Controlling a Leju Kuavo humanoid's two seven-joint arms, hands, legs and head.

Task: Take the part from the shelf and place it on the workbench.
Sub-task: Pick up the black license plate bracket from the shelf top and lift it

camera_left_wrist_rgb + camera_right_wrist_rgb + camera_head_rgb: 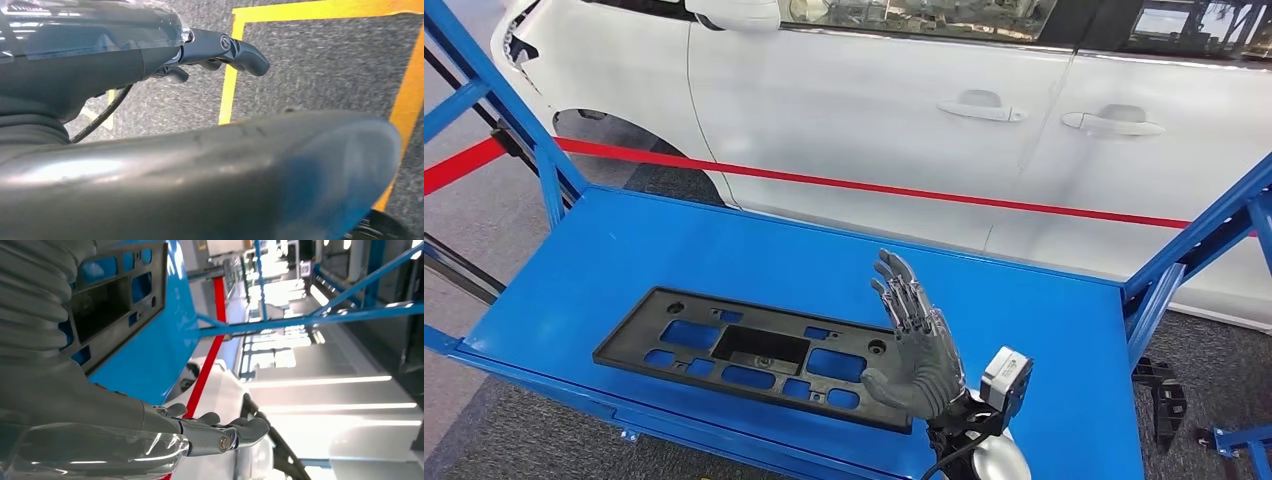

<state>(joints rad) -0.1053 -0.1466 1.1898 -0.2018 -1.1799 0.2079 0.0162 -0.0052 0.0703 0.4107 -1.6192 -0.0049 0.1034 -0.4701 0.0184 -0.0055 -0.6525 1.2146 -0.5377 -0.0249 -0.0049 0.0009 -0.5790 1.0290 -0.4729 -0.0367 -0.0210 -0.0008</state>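
The right hand [916, 345] is grey with dark segmented fingers [900, 290], a ribbed grey wrist cover, a black cable, and a silver rounded forearm [998, 462].

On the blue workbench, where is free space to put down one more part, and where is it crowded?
Free: the workbench strip between the black part and the far edge by the white car, and the right end beyond the right hand. Crowded: the near middle, where the part lies beside the hand.

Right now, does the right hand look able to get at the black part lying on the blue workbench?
Probably yes. The right hand hovers open by the black part's near right end, and the blue workbench shows nothing lying between them.
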